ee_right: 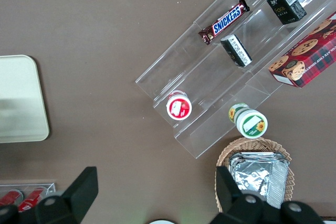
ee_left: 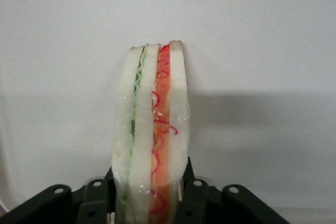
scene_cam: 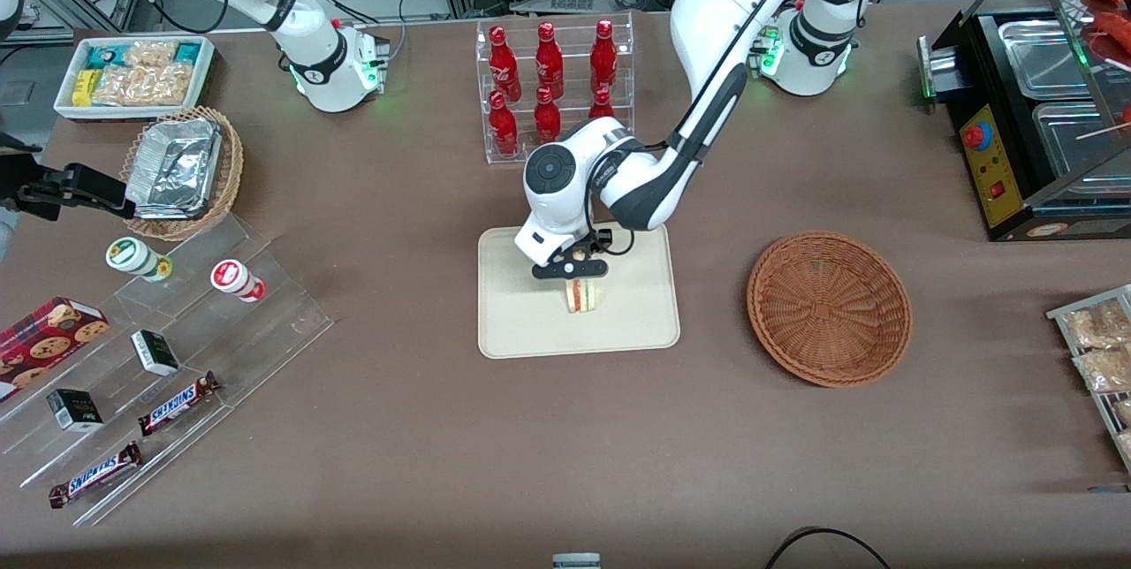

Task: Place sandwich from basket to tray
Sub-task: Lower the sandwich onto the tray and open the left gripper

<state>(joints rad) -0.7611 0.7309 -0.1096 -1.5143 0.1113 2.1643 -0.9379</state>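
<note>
My left gripper [scene_cam: 576, 280] is over the middle of the cream-beige tray [scene_cam: 521, 322] and is opening to let go of the sandwich [scene_cam: 580, 295], a wedge of white bread with red-orange and green filling. The wedge stands on edge on or just above the tray. In the left wrist view the sandwich [ee_left: 152, 140] fills the gap between the two black fingers [ee_left: 195, 195], against the pale tray surface [ee_left: 262, 51]. The reddish-brown wicker basket [scene_cam: 829, 307] stands empty beside the tray, toward the working arm's end of the table. A corner of the tray also shows in the right wrist view [ee_right: 21, 103].
A clear rack of red bottles [scene_cam: 555, 87] stands farther from the front camera than the tray. A tan wicker basket with foil containers [scene_cam: 184, 170], a white bin of snacks [scene_cam: 134, 74] and a clear stepped stand with candy bars [scene_cam: 159, 375] lie toward the parked arm's end. A black warmer [scene_cam: 1034, 110] sits at the working arm's end.
</note>
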